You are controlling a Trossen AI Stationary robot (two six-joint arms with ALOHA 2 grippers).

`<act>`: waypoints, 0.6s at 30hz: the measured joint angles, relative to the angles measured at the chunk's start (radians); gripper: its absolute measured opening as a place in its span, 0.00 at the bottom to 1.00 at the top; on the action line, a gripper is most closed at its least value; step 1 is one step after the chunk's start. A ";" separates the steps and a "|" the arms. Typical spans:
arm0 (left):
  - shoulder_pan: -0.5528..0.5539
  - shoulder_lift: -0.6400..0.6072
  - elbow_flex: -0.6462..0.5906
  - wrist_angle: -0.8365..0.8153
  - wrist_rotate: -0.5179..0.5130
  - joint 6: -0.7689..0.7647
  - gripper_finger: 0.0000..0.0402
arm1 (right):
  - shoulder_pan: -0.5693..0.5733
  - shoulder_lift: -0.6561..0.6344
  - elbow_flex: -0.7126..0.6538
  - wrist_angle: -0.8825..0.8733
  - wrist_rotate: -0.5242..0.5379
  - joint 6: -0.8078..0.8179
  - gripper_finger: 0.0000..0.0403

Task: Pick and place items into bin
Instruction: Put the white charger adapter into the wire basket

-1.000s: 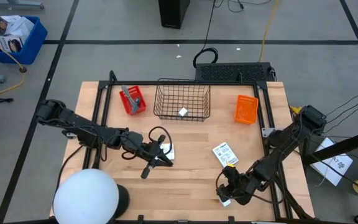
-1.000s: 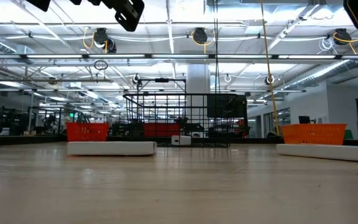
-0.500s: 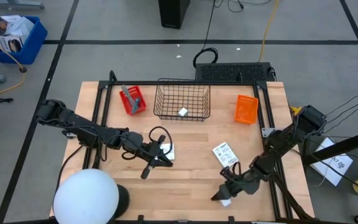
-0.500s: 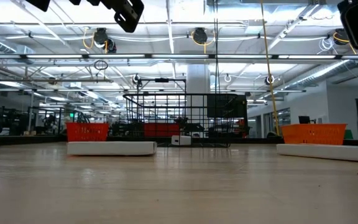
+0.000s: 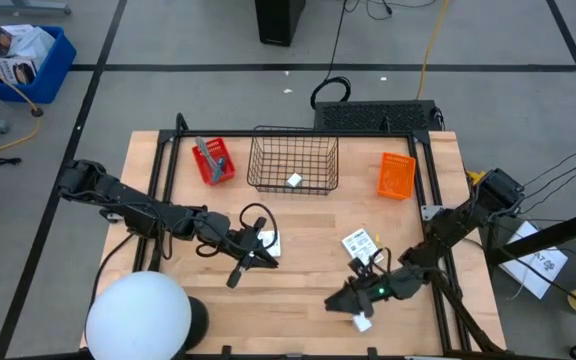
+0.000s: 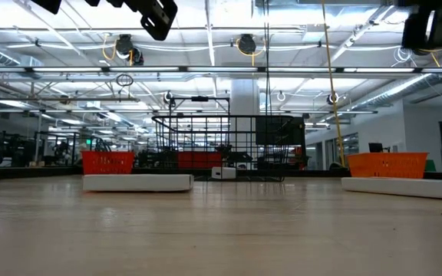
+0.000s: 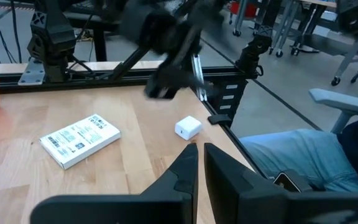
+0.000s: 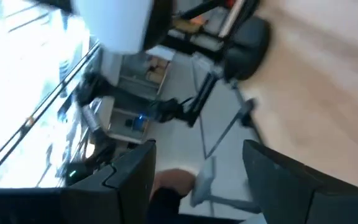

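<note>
In the high view, my left gripper [image 5: 268, 259] hovers at table centre-left beside one white packet [image 5: 269, 240]; its fingers [image 7: 198, 167] are shut on nothing. My right gripper [image 5: 336, 302] is near the table's near edge, open and empty [image 8: 197, 180], just left of a tiny white cube [image 5: 361, 322] lying on the wood. A second white packet [image 5: 361, 245] lies flat farther back. Another white cube [image 5: 294, 181] sits in the wire basket [image 5: 293, 150]. A grey metal tool [image 5: 205, 152] stands in the red bin [image 5: 216, 165]. A teal tool shows beside the grey one.
An orange bin [image 5: 397, 175] stands at the table's far right, and a black frame runs along the left and right sides. A large white globe [image 5: 138, 318] sits at the near left corner. Bare wood [image 5: 298, 280] lies between the two grippers.
My right gripper has swung toward the table's left, away from the white cube, and turned as it went; its wrist view is blurred with motion. The cube has stayed where it lay.
</note>
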 joint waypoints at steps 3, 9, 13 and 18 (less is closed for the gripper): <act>0.000 0.000 0.000 -0.006 0.000 0.000 0.08 | 0.003 -0.002 0.109 -0.159 -0.005 -0.044 0.56; 0.000 0.000 0.000 -0.006 -0.001 0.000 0.08 | 0.017 -0.002 0.335 -0.746 0.002 0.051 0.52; -0.004 0.000 0.000 -0.009 -0.001 0.000 0.08 | 0.028 -0.002 0.379 -0.924 0.029 0.177 0.52; -0.005 0.000 0.001 -0.012 -0.001 0.000 0.08 | 0.024 0.007 0.380 -0.994 0.006 0.272 0.52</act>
